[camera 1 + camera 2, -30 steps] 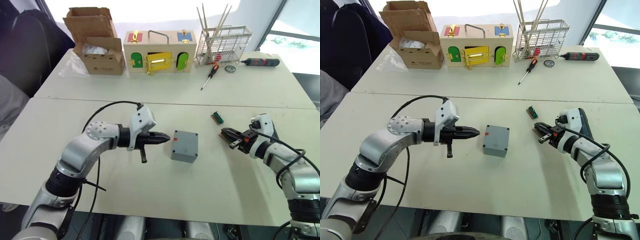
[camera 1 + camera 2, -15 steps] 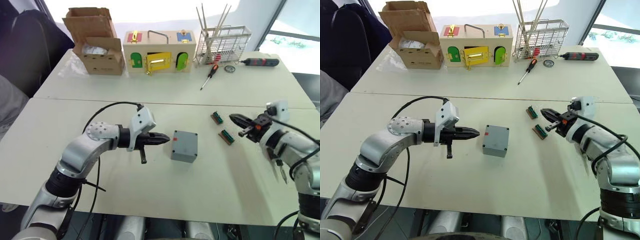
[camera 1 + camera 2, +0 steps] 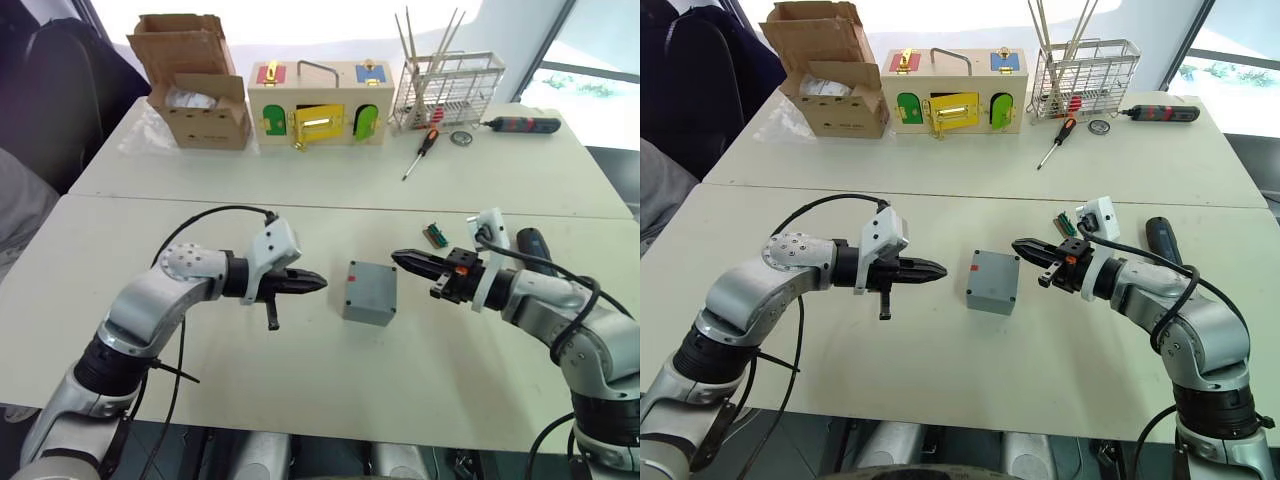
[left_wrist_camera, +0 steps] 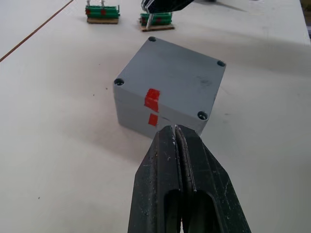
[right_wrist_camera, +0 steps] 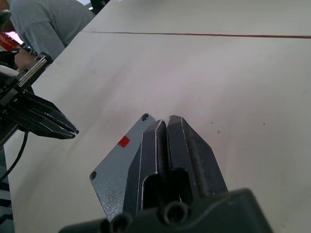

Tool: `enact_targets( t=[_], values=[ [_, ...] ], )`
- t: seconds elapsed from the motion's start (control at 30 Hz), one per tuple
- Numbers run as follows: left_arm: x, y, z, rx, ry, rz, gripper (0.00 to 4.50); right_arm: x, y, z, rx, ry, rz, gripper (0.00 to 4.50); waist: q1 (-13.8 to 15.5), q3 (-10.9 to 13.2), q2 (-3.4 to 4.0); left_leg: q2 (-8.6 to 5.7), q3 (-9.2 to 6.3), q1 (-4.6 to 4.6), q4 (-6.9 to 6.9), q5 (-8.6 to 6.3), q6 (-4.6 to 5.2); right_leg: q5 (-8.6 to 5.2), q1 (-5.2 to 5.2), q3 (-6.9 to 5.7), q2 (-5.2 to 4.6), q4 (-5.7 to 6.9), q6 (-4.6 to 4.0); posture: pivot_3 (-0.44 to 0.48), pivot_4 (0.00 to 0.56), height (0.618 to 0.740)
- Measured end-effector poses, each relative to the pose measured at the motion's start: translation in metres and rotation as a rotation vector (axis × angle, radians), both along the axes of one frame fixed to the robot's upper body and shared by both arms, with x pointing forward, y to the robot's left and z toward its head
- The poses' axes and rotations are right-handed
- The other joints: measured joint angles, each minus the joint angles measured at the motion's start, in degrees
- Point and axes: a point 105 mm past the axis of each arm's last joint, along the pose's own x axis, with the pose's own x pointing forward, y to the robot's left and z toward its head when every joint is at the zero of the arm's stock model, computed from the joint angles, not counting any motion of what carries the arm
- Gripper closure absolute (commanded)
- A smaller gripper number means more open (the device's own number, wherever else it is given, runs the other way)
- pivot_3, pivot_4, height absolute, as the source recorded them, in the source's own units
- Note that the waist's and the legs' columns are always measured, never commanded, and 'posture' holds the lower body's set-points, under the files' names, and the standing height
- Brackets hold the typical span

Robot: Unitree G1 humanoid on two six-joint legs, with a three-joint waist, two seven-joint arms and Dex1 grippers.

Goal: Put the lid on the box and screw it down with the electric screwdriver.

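The left arm reaches forward from the near left side of the table, elbow bent, forearm turned toward the middle. The left gripper point(image 3: 312, 283) points to the right, held low over the table, with its two black fingers point(image 4: 167, 160) pressed together and nothing between them. The right arm comes from the near right side, elbow bent, forearm turned to the left. The right gripper point(image 3: 405, 263) points to the left, toward the other one, its fingers point(image 5: 167, 141) also closed together and empty.
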Motion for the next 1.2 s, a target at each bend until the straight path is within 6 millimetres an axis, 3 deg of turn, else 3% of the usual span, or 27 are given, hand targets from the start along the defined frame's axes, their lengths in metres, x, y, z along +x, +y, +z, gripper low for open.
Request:
enact_targets(
  t=[0.93, 1.03, 1.2],
  values=[
    [0.000, -0.005, -0.001, -0.023, 0.002, 0.012, 4.50, 0.004, -0.001, -0.019, -0.020, 0.025, -0.015, 4.43, -0.01, 0.00, 0.00, 0.00, 0.00, 0.00, 0.00, 0.00, 0.00, 0.00, -0.01, 0.00, 0.01, 0.01, 0.00, 0.000, 0.150, 0.730],
    [0.001, -0.005, -0.002, -0.027, 0.009, 0.016, 4.50, 0.004, -0.001, -0.019, -0.030, 0.022, -0.011, 3.61, -0.01, 0.00, 0.00, 0.00, 0.00, 0.00, 0.00, 0.00, 0.00, 0.00, -0.01, 0.00, 0.01, 0.01, 0.00, 0.000, 0.150, 0.730],
    [0.001, -0.007, -0.001, -0.034, 0.008, 0.012, 4.50, 0.004, -0.004, -0.014, -0.049, 0.006, -0.001, 1.07, -0.02, 0.00, 0.00, 0.00, 0.00, 0.00, 0.00, 0.00, 0.00, 0.00, -0.01, 0.00, 0.01, 0.01, 0.00, 0.000, 0.150, 0.730]
  ],
)
